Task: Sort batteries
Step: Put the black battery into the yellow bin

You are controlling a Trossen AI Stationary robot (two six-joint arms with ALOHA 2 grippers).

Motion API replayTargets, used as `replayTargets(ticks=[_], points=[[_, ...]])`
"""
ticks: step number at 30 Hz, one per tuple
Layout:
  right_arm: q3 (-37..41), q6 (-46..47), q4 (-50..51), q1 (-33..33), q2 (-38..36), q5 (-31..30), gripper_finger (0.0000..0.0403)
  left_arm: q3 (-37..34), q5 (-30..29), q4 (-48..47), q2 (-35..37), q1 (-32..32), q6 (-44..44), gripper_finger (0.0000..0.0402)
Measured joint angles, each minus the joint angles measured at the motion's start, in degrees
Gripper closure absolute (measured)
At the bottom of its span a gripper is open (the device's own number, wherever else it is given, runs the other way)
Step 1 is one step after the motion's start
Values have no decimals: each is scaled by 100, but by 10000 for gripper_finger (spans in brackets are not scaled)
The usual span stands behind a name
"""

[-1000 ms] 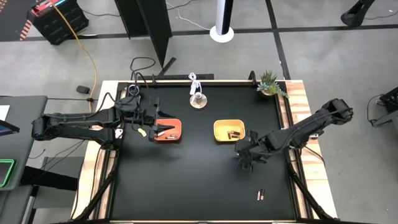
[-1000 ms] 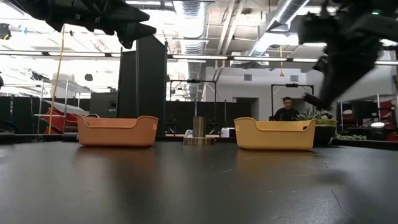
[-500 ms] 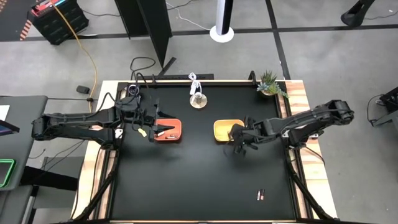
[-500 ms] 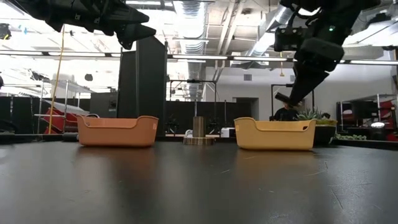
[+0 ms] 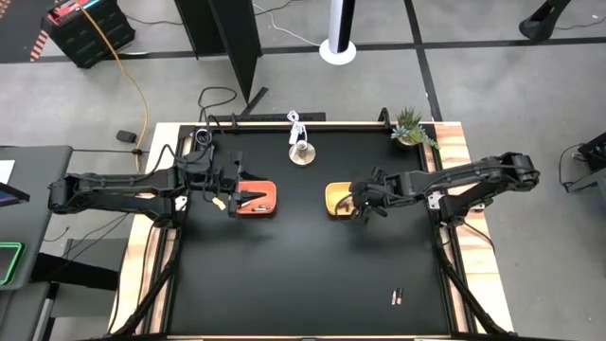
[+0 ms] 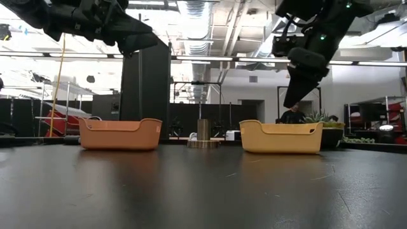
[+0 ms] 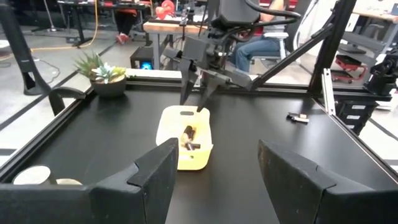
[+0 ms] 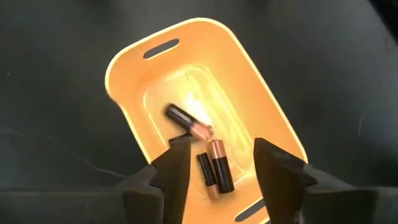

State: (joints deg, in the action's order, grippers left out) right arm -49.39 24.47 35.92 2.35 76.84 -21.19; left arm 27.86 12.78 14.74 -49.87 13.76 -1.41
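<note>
A matte black bench [image 5: 284, 284] framed in pale wood carries two glossy, round-cornered plastic trays with slotted handles: an orange tray [image 5: 257, 199] left of centre and a yellow tray [image 5: 339, 198] right of centre in the overhead view. Four slim cylindrical batteries [image 8: 208, 163], dark-bodied with copper-coloured ends, lie on the yellow tray's smooth floor; one rests tilted above two lying side by side. The right pincer [image 5: 365, 203] hangs over that tray with its two dark fingers spread and nothing between them. Further batteries [image 5: 254, 202] lie in the orange tray, and a last battery pair [image 5: 398, 297] lies alone on the bench at lower right of the overhead frame, well apart from both trays. The left pincer [image 5: 225, 197] hovers at the orange tray's left edge, released and empty. At the bench's far edge stand a round metal-and-wood object [image 5: 301, 153] with a white cable and, in the upper right corner, a small spiky potted plant [image 5: 411, 126]. A seated person [image 7: 264, 43] shows beyond the bench in the left wrist view.
</note>
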Motion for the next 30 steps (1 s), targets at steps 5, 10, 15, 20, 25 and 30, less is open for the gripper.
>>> replayTargets(ticks=[5, 10, 15, 20, 25, 30], points=[[0, -11, -30, 172, 0, 0, 201, 0, 0, -28, 0, 0, 16, 184], [-2, 96, 134, 548, -2, 54, 206, 0, 0, -28, 0, 0, 16, 184], [-4, 662, 395, 1133, -3, 527, 207, 0, 0, -28, 0, 0, 16, 184], [-4, 1642, 587, 1887, -4, 930, 208, 0, -7, 10, 0, 0, -16, 184], [-4, 3078, 860, 2710, -4, 939, 210, 0, 17, 520, -201, -29, 50, 184], [-4, 4625, 906, 3507, -2, 937, 210, 0, 405, 1580, -947, -248, 120, 184]])
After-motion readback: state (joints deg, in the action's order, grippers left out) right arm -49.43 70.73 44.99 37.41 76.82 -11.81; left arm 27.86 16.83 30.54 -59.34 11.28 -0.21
